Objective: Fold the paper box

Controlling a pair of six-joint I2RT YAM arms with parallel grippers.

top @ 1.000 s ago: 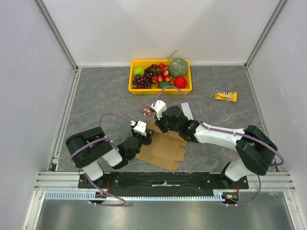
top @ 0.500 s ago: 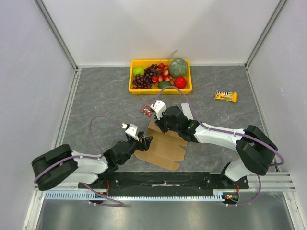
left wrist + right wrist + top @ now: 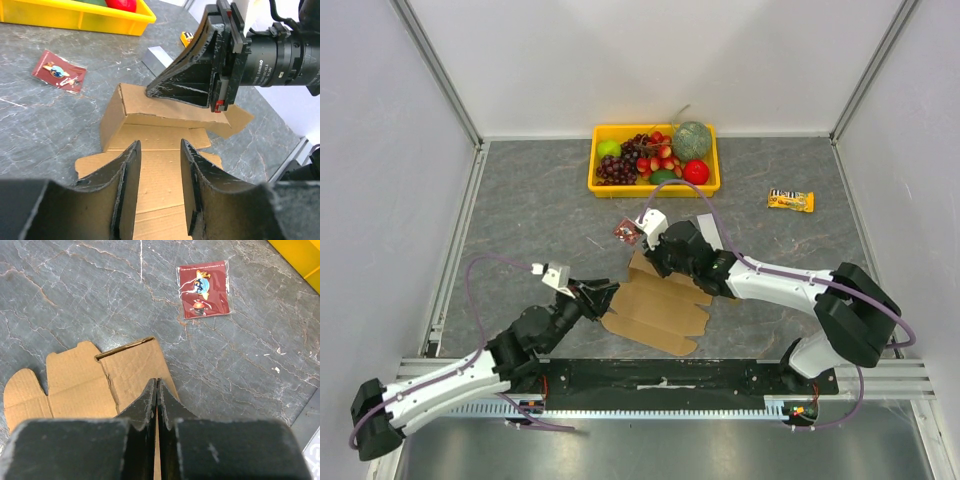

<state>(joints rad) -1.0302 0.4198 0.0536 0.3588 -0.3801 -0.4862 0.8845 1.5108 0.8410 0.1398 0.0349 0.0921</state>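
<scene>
So the paper box (image 3: 655, 315) is sitting on the bench (image 3: 520, 220) just in front of the two arm bases, roughly in the middle, and it's mostly a flat brown cardboard sheet with its notched flaps spread out. Only the panel along the far side is folded up into a low wall. The right hand (image 3: 156, 385) reaches in from the right and has its fingers squeezed completely together. The tip is right on the top edge of that raised wall, near its left corner. I honestly can't tell whether a sliver of card is pinched in there or it's just pressing on the edge. The left hand (image 3: 603, 295) comes in low from the near left, pointing at the left edge of the sheet. Its fingers are parted with a medium gap, not super wide, and there's nothing between them; through the gap you just see flat cardboard underneath. A small red packet (image 3: 624, 232) lies on the bench just beyond the folded-up corner. Farther back there's a yellow tray (image 3: 605, 185) full of fruit, and well off to the right of that a snack bar (image 3: 790, 200) in a yellow wrapper.
</scene>
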